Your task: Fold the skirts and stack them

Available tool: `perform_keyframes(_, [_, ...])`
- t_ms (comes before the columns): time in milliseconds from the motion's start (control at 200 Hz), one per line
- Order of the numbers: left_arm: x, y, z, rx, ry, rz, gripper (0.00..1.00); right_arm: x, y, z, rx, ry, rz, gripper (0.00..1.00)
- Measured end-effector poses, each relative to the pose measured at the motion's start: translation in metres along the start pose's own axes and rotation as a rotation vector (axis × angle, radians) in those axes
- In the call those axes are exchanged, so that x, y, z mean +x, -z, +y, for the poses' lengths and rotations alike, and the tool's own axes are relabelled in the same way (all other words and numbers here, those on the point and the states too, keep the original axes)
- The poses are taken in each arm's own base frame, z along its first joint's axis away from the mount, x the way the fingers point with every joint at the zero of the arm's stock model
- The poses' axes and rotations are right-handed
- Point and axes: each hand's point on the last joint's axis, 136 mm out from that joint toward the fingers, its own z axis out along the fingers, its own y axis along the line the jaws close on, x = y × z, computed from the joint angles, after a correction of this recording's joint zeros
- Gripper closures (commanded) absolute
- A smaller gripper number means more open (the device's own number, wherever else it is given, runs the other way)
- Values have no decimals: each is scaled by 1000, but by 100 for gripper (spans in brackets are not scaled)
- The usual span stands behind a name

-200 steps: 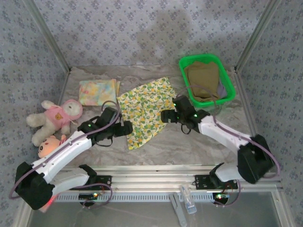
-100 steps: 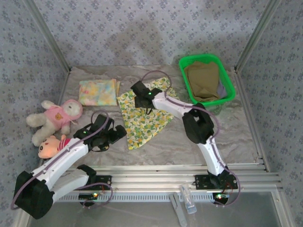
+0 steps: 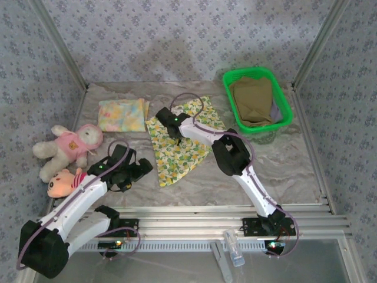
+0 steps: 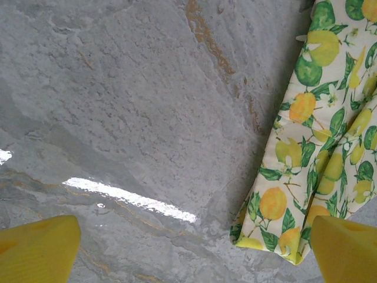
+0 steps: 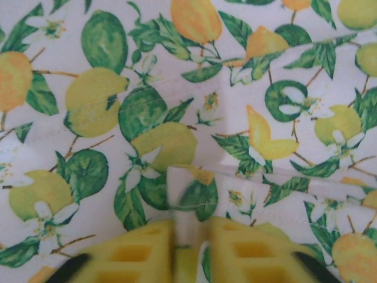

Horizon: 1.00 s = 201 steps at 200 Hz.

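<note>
Plush toys (image 3: 69, 143), perhaps two, left; green basket (image 3: 250, 71) far-right.

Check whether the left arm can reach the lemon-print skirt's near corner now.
Probably yes: the left gripper is open over bare table, and the corner of the lemon-print skirt lies close beside it.

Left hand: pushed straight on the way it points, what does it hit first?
Probably bare table; the open left hand points at it, the lemon-print skirt just off to one side.

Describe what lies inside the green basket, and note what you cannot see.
Inside the green basket an olive-khaki skirt lies on top. A strip of lavender skirt shows at its right edge. The rest of it and the basket's floor are covered.
</note>
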Motion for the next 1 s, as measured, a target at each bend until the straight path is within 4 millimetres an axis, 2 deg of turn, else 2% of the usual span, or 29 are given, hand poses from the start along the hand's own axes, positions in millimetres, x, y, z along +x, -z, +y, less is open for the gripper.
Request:
perform_keyframes(110, [1, -1, 1, 0, 0, 9, 0, 1, 2, -2, 16, 14, -3, 100])
perform_keyframes(205, [3, -4, 2, -9, -4, 29, 0, 0, 7, -3, 25, 13, -11, 100])
perform_keyframes(300, [6, -9, 3, -24, -15, 57, 0, 2, 24, -14, 28, 1, -16, 100])
perform_keyframes(435, [8, -14, 1, -32, -32, 86, 0, 9, 72, -48, 14, -60, -53, 100])
perform_keyframes(580, [6, -13, -12, -1, -60, 105, 0, 25, 134, -98, -26, -179, -120, 100])
perform_keyframes(650, [7, -13, -18, 15, -74, 117, 0, 43, 154, -124, -45, -249, -143, 100])
perform_keyframes(725, [12, -12, -26, 27, -100, 133, 0, 72, 161, -149, -42, -302, -135, 100])
perform_keyframes(859, [39, -15, -38, 38, -178, 192, 2, 129, 151, -183, 0, -368, -71, 100])
perform_keyframes(1004, [67, -20, -41, 18, -231, 254, 6, 186, 139, -218, 45, -462, -13, 100])
